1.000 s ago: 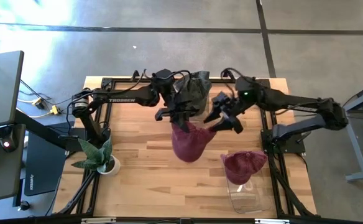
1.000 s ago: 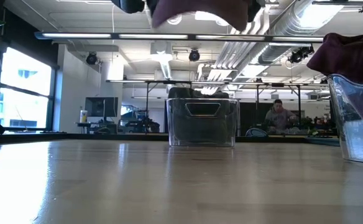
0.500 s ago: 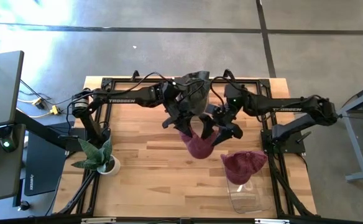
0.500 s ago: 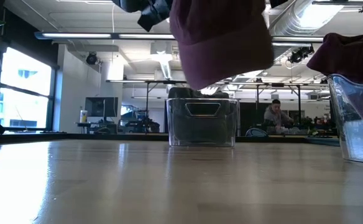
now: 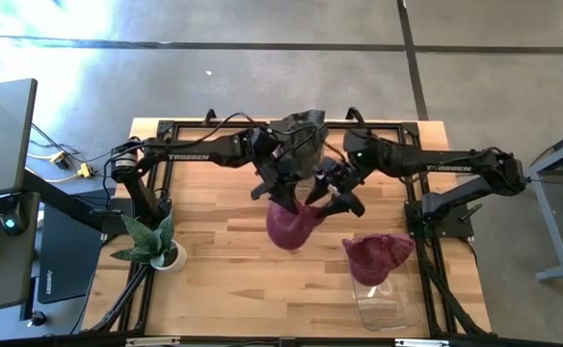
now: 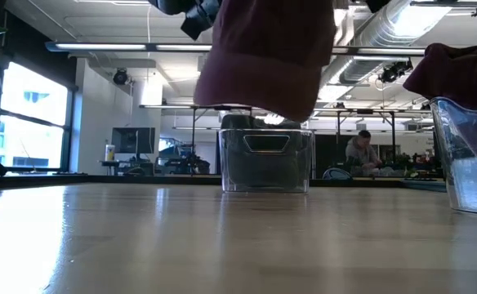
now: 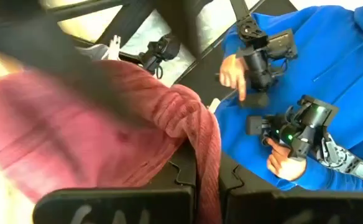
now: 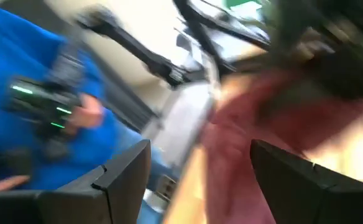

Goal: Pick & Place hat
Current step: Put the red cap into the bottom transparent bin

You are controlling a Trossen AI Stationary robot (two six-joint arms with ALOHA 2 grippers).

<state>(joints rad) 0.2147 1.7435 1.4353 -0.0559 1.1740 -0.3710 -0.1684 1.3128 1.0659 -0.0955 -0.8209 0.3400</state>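
The left gripper (image 5: pixel 280 193) is holding a dark red cloth hat (image 5: pixel 291 225) up in the air over the middle of the table (image 5: pixel 214 280), a little toward its back edge. Its fingers are pinched together on the hat's rim, and the cloth is drooping below them; from table height the hat (image 6: pixel 263 57) is hanging well clear of the wood. The right gripper (image 5: pixel 339 200) is sitting just beside the hat on its right, fingers spread wide and holding nothing, angled toward the cloth.

Near the table's front right corner, 1 clear container (image 5: pixel 378 294) is carrying a second red hat (image 5: pixel 378 255) on its top. Another clear bin (image 6: pixel 265 159) with dark things in it is standing at the back edge. A potted plant (image 5: pixel 151 241) is standing by the left edge. A person in a blue top (image 7: pixel 330 62) is working hand controllers in front of the table.

This looks like the lift-and-carry stretch, possibly a hand-over. To do it well, I'd say the left grip should be staying firm on the rim while the right's open fingers are closing over a thick fold, not a loose edge. The hat should be travelling high enough to clear the container's rim and the hat already on it.
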